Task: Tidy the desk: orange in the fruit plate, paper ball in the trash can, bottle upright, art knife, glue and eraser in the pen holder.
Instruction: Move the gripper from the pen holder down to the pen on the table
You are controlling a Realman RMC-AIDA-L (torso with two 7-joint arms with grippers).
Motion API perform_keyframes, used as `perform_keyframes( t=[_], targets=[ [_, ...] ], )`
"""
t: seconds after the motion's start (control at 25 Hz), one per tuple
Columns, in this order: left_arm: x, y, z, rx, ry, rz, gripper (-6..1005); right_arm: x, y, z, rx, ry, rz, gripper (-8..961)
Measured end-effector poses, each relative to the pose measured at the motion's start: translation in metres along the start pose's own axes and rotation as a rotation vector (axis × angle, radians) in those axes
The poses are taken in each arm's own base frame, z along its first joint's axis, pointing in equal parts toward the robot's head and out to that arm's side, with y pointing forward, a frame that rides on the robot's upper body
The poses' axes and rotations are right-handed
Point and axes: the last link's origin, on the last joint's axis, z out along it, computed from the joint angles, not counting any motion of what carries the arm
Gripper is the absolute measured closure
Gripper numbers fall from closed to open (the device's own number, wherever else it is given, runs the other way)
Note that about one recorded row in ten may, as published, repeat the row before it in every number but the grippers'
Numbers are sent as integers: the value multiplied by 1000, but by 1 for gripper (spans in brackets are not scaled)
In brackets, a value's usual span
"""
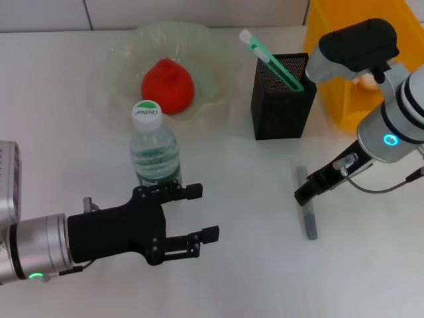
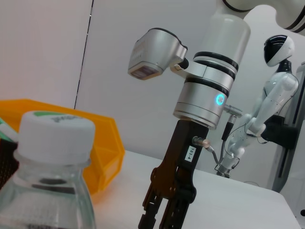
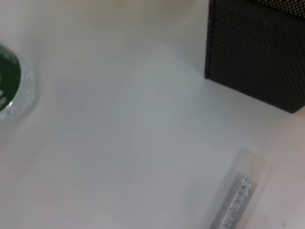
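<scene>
Left gripper point(image 1: 197, 213), fingers wide apart, sits low in the frame beside the standing bottle point(image 1: 154, 149). Right gripper point(image 1: 306, 194) should drop straight over the glue point(image 1: 308, 213), lower right; its fingers are open.

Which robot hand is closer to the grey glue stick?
The right one. The right gripper hangs right beside the glue lying on the desk. The left gripper is open, far across the desk, next to the bottle.
</scene>
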Motion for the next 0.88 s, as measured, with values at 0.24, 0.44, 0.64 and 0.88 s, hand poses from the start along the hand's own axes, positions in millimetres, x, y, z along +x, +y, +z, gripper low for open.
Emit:
perform_keyframes(
  t=[0.24, 0.44, 0.64, 0.88],
  targets=[
    [-2, 2, 0, -1, 2, -11, 218, -2, 2, 4, 10, -2, -21, 278],
    [-4, 4, -1, 0, 4, -18, 218, -6, 3, 6, 33, -18, -45, 279],
    [-5, 5, -3, 7, 6, -24, 218, -11, 6, 9, 45, -22, -66, 278],
    [-5, 5, -3, 9, 8, -25, 218, -15, 3, 12, 73, -23, -79, 331]
  ],
)
